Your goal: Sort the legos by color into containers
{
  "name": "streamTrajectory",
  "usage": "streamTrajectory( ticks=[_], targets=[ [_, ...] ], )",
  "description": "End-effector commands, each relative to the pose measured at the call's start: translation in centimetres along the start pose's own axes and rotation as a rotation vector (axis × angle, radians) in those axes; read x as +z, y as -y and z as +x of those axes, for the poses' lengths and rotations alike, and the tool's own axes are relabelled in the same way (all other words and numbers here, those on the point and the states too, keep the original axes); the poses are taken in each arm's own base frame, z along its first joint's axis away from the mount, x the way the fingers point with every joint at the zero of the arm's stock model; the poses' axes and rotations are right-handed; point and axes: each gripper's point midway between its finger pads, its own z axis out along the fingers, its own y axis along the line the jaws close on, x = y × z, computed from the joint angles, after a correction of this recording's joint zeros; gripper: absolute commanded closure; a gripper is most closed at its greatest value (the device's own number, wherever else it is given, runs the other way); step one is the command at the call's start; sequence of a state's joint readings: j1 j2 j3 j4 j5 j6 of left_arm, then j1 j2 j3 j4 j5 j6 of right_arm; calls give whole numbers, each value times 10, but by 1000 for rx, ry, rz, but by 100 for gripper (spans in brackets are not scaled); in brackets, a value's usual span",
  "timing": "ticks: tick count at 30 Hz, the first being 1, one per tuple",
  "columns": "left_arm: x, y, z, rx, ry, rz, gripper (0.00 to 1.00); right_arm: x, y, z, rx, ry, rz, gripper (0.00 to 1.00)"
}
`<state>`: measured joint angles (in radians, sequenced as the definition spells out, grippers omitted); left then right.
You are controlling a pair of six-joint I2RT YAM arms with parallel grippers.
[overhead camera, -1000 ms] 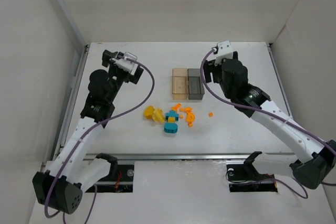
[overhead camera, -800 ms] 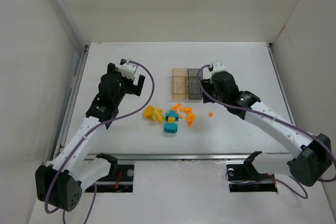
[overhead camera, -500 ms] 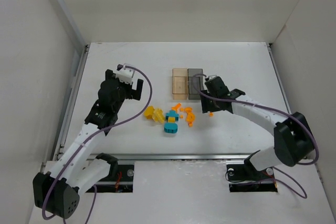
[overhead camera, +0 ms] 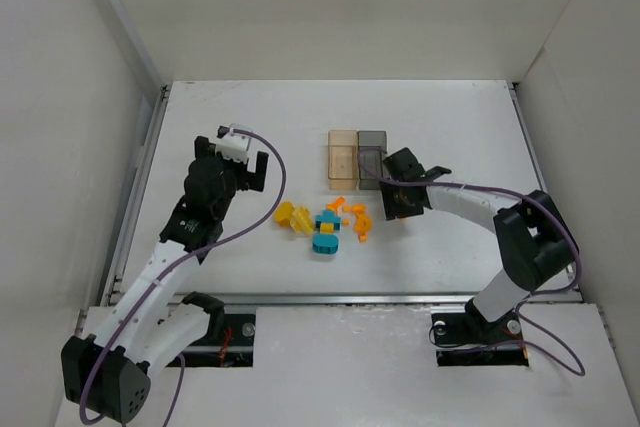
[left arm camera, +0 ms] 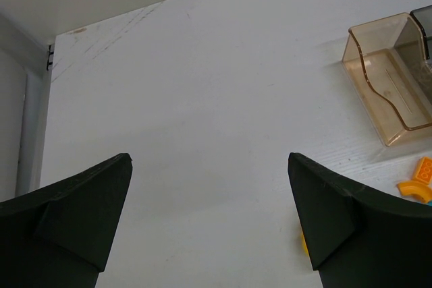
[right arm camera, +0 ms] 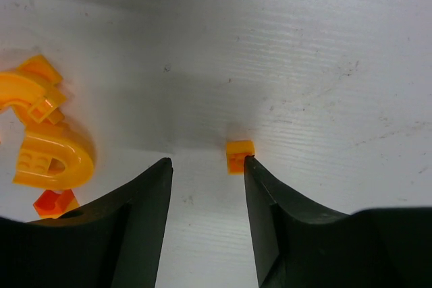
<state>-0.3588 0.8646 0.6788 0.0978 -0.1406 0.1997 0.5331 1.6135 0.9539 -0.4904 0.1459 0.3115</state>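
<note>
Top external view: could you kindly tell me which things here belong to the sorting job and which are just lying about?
Belongs to the job:
- orange, yellow and teal legos
- stray orange lego
- amber bin
- grey bin
- left gripper, right gripper

Not part of it:
- purple cables
- metal rail
</note>
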Motion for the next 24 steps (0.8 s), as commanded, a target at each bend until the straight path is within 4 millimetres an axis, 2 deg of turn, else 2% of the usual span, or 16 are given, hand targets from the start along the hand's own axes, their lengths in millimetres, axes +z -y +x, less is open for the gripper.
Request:
streamTrajectory(
  ticks=[1,4,6,10,12,13,15,20,22,24],
  targets=[
    [-3,-4,-16,-15,69,-21,0,3,7,-6,28,-6,30,48],
    [-3,-6,-18,-6,76,-33,0,-5,4,-10,21,6,22,49],
    [-3,-6,-13,6,67,-32,0,-20,-1,-19,6,42,21,49],
    [-2,-6,-16,4,76,-33,0,-39,2,-31,1,71,35,49],
    [-2,-7,-18,12,85,-35,0,-42,8,-29,-2,61,64,48],
    [-2,-7,-18,12,85,-35,0,-45,10,-35,12,77,63,46],
    [-2,-6,-13,14,76,-34,0,-40,22,-32,18,38,57,46],
    [-4,-9,-18,19,92,-46,0,-19,23,-24,-25,-64,42,46],
    [-4,-9,-18,19,92,-46,0,-15,21,-16,-39,-102,26,46],
    [-3,-9,-14,30,83,-45,0,-12,20,-17,-40,-108,27,46]
  ],
)
